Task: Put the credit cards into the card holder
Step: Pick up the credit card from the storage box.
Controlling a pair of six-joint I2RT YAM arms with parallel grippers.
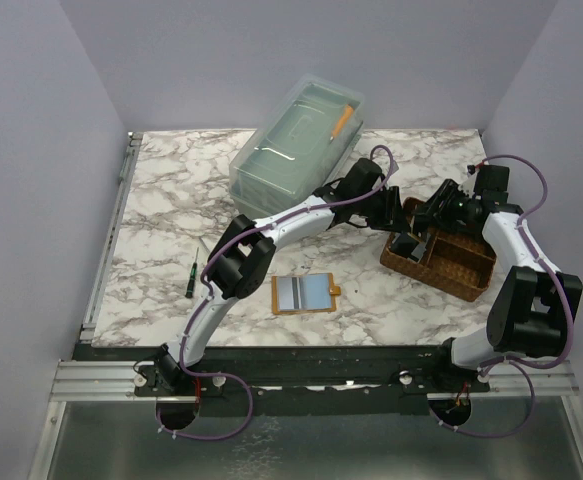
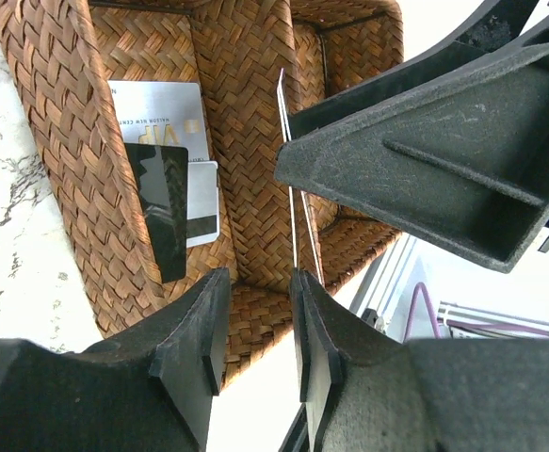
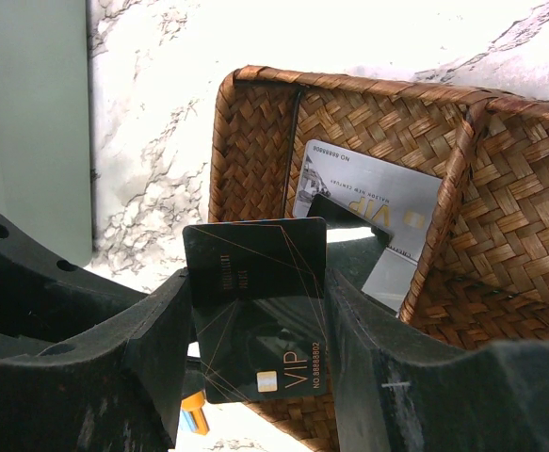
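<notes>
a black credit card [image 3: 250, 330] stands upright, clamped by its long edges in the right gripper [image 3: 257, 282], above a woven tray [image 1: 461, 270]. the left gripper [image 2: 258, 287] is partly open and holds nothing, with one finger just beside that card. a silver credit card [image 2: 161, 118] lies in the tray. the card holder [image 1: 306, 294] lies open on the bench [image 1: 171, 200].

Left claw [image 2: 258, 282] ajar, right claw [image 3: 260, 282] clamped, the two nearly tip to tip.
</notes>
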